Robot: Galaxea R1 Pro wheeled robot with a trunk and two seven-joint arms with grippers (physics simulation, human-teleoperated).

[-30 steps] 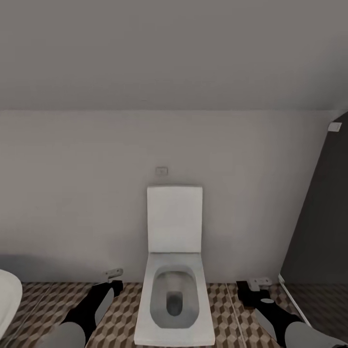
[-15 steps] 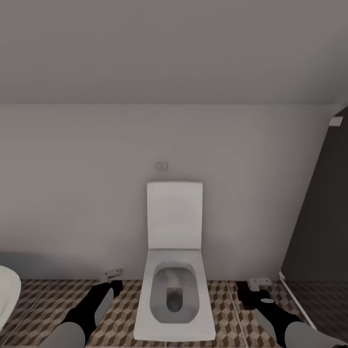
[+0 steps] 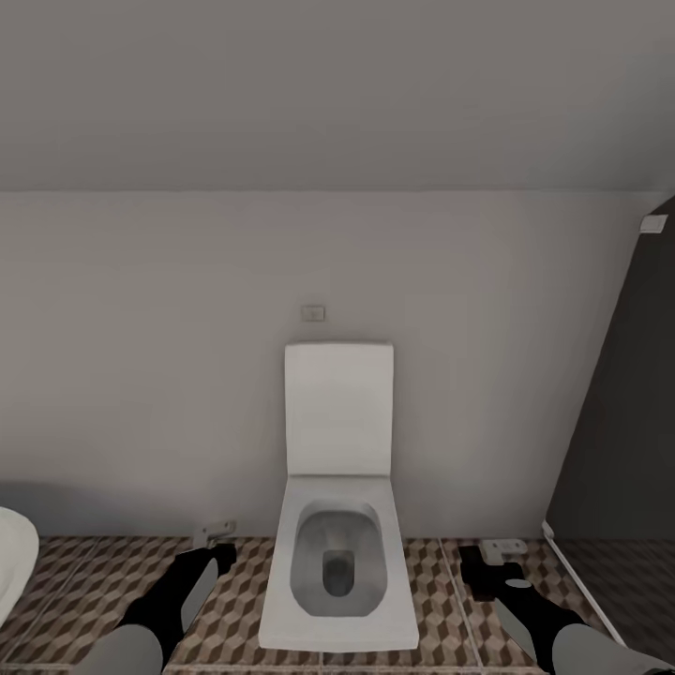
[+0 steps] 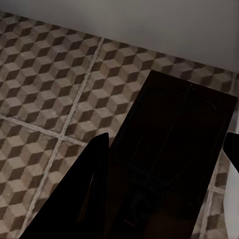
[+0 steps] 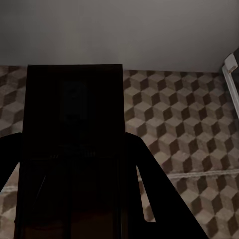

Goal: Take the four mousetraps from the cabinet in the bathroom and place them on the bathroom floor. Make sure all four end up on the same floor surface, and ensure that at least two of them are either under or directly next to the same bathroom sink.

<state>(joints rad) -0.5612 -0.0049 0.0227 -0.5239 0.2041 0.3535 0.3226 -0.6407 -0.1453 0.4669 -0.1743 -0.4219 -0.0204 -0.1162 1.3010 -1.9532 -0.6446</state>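
Note:
My left gripper (image 3: 217, 547) hangs low over the bathroom floor (image 3: 234, 600), left of the toilet, shut on a flat mousetrap (image 3: 217, 532). In the left wrist view that mousetrap (image 4: 179, 144) is a dark shadowed board with faint wire parts, held between the fingers (image 4: 94, 189). My right gripper (image 3: 487, 562) is low to the right of the toilet, shut on another mousetrap (image 3: 503, 547). In the right wrist view this mousetrap (image 5: 74, 144) is a dark rectangle above the cube-patterned tiles (image 5: 184, 124). The cabinet is out of view.
A white toilet (image 3: 337, 572) with its lid up stands against the pale wall, straight ahead between both arms. The dark shower enclosure (image 3: 623, 422) rises at the right. A white rounded sink edge (image 3: 11, 558) shows at the lower left.
The whole head view has shifted: wall line, toilet and flush plate sit slightly higher, and less of the sink edge shows. Both arms keep their pose and their boards.

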